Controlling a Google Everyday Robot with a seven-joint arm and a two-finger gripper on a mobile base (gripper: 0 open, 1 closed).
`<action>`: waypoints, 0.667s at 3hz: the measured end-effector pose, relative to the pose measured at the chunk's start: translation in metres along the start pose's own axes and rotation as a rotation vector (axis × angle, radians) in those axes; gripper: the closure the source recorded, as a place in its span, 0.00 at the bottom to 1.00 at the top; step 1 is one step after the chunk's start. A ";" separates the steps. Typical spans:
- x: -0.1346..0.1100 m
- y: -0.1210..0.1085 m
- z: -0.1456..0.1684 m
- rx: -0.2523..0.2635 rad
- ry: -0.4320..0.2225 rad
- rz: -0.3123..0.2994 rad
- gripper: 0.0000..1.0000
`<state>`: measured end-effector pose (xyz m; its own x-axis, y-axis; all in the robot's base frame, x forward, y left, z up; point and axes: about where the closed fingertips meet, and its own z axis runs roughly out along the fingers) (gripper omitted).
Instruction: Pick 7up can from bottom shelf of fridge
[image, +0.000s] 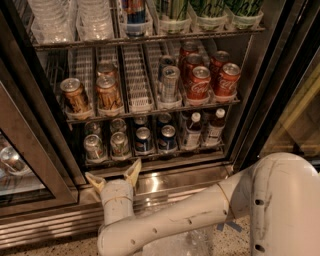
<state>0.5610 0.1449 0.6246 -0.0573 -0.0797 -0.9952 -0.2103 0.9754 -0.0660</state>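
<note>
The fridge (250, 90) stands open in front of me. Its bottom shelf (155, 156) holds two 7up cans at the left front, one (93, 146) beside the other (119, 143), with more behind them. Blue Pepsi cans (144, 139) and small bottles (192, 131) stand to their right. My gripper (114, 174) is open, its two tan fingers spread just below and in front of the 7up cans, over the steel sill. It holds nothing.
The higher rack carries gold cans (75, 95), a silver can (170, 82) and red Coca-Cola cans (199, 82). The dark-framed glass door (30, 165) stands at the left. My white arm (210, 210) crosses the lower right. A louvred base grille (50, 227) runs below.
</note>
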 end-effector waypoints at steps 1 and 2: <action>0.019 0.008 0.007 -0.033 0.041 0.039 0.09; 0.026 0.008 0.013 -0.018 0.056 0.039 0.25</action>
<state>0.5704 0.1531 0.5975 -0.1197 -0.0537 -0.9914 -0.2243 0.9742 -0.0257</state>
